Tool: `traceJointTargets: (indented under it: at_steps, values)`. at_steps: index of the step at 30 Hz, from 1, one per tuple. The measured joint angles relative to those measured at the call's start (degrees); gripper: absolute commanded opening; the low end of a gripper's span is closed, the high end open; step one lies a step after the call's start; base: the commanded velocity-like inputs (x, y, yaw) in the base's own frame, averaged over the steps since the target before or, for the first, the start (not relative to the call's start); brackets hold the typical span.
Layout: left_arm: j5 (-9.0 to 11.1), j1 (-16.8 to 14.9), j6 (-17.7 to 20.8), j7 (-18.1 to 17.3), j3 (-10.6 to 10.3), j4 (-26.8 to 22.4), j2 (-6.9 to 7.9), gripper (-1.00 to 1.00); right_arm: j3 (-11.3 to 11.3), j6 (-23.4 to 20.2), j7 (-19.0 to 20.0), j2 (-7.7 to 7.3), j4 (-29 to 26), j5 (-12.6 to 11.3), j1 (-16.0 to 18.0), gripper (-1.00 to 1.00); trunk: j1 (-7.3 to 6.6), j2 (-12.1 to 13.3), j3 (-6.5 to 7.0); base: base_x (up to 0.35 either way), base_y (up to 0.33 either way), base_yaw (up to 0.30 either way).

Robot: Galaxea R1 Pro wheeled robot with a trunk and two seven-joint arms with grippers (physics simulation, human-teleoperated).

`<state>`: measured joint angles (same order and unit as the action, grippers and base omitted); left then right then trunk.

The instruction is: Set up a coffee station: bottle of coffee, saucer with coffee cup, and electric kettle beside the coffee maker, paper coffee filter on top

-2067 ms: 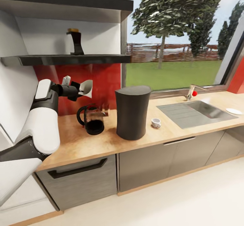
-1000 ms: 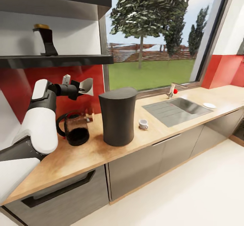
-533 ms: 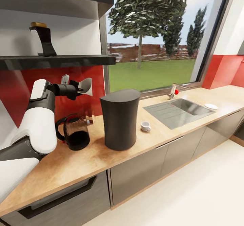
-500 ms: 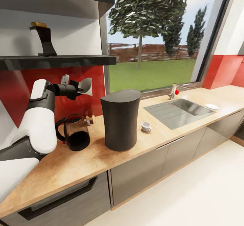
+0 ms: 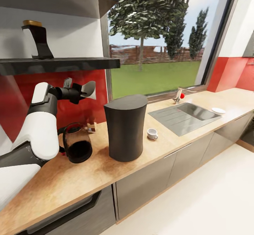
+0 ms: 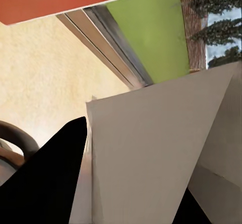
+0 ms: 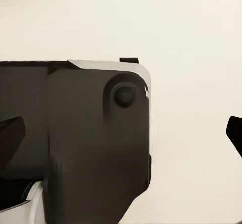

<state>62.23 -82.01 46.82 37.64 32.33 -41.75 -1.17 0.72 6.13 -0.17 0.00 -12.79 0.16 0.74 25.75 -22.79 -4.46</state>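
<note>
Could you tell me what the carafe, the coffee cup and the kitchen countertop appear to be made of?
The carafe looks like clear glass: dark liquid shows through it. The coffee cup seems to be white glazed ceramic, plain and smooth. The kitchen countertop looks like light matte wood, mottled tan, possibly a laminate.

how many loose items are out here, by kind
On the shelf: 1, bottle of coffee
On the countertop: 5, glass carafe, coffee maker, coffee cup, saucer, small brown object
In the left claw: 1, paper filter
Total: 7
</note>
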Motion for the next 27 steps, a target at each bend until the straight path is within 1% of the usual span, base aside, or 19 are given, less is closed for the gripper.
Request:
traceJointTargets:
  at_steps: [3,9,13,19,27]
  values:
    - [0.01,0.00,0.06,0.00,0.00,-0.01,0.00,-1.00,0.00,0.00,-0.01,0.00,0.01,0.00,0.01,1.00,0.00,0.00,0.00,0.000,0.000,-0.040]
    - [0.00,0.00,0.11,-0.01,0.00,0.01,-0.01,-1.00,0.00,-0.01,0.00,0.00,-0.01,0.00,-0.01,1.00,0.00,0.00,0.00,0.000,0.000,-0.215]
    - [0.03,0.00,1.67,-0.08,0.03,-0.01,0.03,-1.00,0.00,0.00,0.00,0.00,0.01,0.00,0.00,1.00,0.00,0.00,0.00,0.000,0.000,-0.037]
    - [0.04,0.00,2.06,-0.31,0.03,-0.01,0.01,-1.00,0.00,0.00,-0.04,0.00,0.01,0.00,0.00,1.00,0.00,0.00,0.00,0.000,0.000,-0.003]
    - [0.01,0.00,2.17,-0.44,0.01,0.00,0.00,-1.00,0.00,0.00,0.00,0.00,-0.01,0.00,0.01,1.00,0.00,0.00,0.00,0.000,0.000,-0.179]
